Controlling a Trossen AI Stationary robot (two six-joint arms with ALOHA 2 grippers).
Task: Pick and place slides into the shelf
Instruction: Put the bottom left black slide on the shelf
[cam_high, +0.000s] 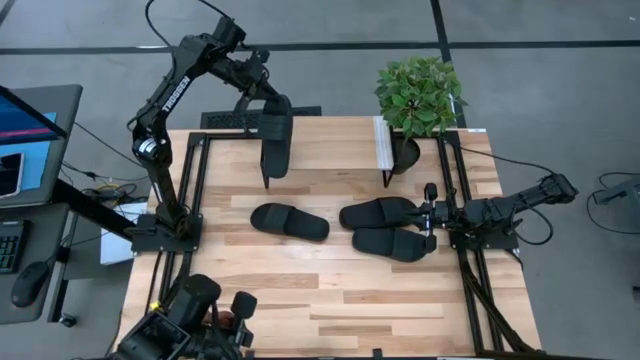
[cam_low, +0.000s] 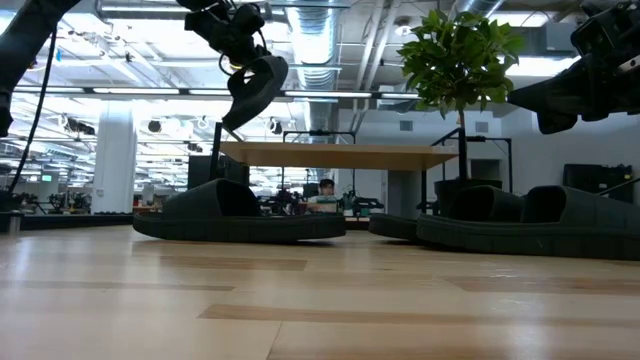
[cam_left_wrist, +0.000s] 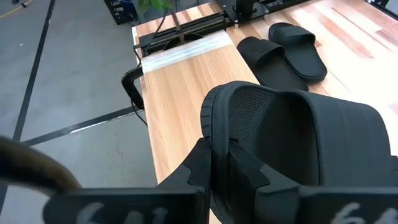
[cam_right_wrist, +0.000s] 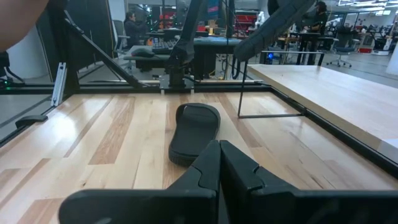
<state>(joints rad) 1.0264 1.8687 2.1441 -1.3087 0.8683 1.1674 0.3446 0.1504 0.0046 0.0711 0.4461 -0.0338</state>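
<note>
Slide (cam_high: 275, 135) in left gripper (cam_high: 258, 92), jaws clamped on its edge, hanging over shelf (cam_high: 330, 145) upper middle, ready to drop | three slides (cam_high: 289, 222) wait mid-table | right gripper (cam_high: 430, 212) jaws together, resting middle right.

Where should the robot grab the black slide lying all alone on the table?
Probably the lone slide by one long sole edge, coming straight down from above. It lies flat on the table with open wood all around, and its thin sole suits a narrow pinch.
</note>
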